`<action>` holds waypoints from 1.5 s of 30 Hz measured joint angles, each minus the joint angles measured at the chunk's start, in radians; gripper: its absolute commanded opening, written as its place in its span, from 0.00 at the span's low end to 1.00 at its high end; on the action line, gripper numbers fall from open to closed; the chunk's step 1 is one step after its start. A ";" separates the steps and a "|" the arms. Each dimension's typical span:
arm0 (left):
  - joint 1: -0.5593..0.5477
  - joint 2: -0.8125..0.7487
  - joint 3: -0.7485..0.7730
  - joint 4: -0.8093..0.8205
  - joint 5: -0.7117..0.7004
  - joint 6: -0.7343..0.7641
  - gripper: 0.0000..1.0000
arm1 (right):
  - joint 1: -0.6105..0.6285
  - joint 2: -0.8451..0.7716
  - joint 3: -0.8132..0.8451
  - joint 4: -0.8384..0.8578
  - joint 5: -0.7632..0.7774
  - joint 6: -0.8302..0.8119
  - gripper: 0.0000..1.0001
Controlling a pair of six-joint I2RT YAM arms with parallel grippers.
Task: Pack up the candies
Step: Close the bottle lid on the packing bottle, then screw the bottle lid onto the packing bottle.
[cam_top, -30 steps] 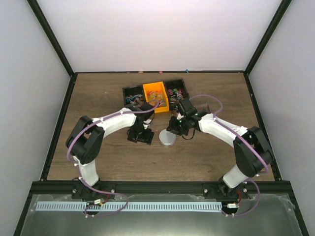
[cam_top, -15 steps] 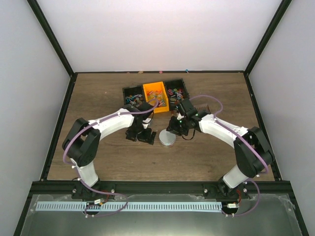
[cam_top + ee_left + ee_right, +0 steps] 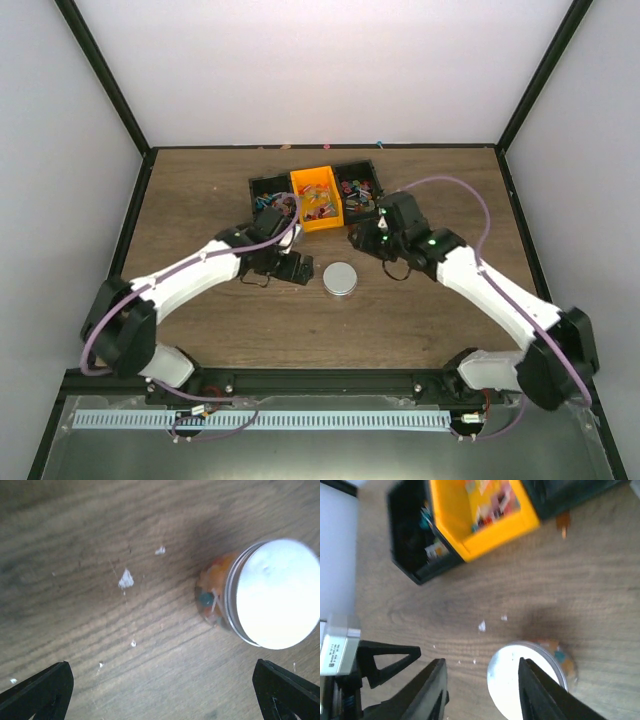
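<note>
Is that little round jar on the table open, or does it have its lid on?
Lid on: a silver lid covers the jar, with candies showing inside.

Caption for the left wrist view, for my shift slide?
Left gripper open above the wooden table, lidded jar of candies standing at upper right.

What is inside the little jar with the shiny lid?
Through the clear side of the jar you can see candies, mostly orange with a bit of blue. The lid covers the top, so the rest inside is hidden.
</note>
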 measured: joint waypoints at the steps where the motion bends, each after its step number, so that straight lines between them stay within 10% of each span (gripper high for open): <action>1: 0.000 -0.032 -0.026 0.040 -0.007 0.000 1.00 | 0.000 -0.038 -0.001 0.003 0.034 -0.004 0.51; 11: -0.022 -0.555 -0.630 0.842 -0.196 0.037 1.00 | -0.027 -0.372 -0.245 0.179 0.227 -0.028 0.67; 20: -0.051 -0.575 -0.761 1.169 -0.142 0.269 1.00 | -0.034 -0.330 -0.315 0.240 0.227 -0.070 0.69; 30: -0.132 -0.339 -0.993 1.548 -0.032 0.375 0.96 | -0.147 -0.259 -0.378 0.306 0.136 -0.116 0.68; 45: -0.158 0.245 -0.870 2.003 0.082 0.381 0.85 | -0.193 -0.170 -0.372 0.310 0.014 -0.180 0.68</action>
